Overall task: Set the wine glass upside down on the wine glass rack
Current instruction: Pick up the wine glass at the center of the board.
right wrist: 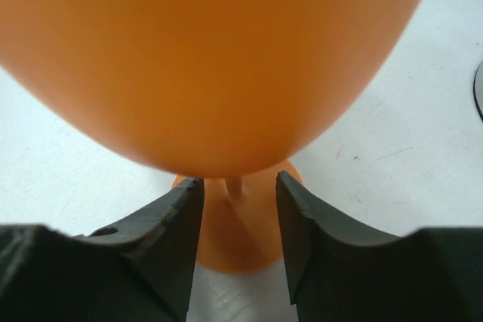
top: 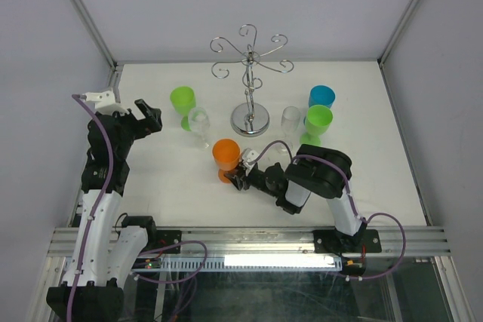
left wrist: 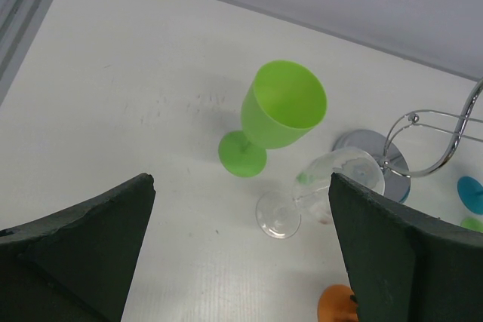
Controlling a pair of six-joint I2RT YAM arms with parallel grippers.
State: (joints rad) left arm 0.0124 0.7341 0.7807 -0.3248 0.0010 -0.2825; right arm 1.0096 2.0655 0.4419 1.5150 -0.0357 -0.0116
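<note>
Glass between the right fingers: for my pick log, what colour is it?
Orange glass, best seen in the right wrist view.

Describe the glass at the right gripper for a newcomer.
Find the chrome wine glass rack, back-centre. Just nearer the arms than its base stands the orange wine glass. The only orange one; neighbours are green, blue or clear.

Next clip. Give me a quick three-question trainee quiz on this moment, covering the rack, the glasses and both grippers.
1. How many glasses hang from the wine glass rack?
2. The right gripper has its jaws either side of which glass's stem? A green, B orange, C blue.
3. True or false: the left gripper is wide open and holds nothing.
Key: 1 zero; 2 B, the orange glass; 3 true.
</note>
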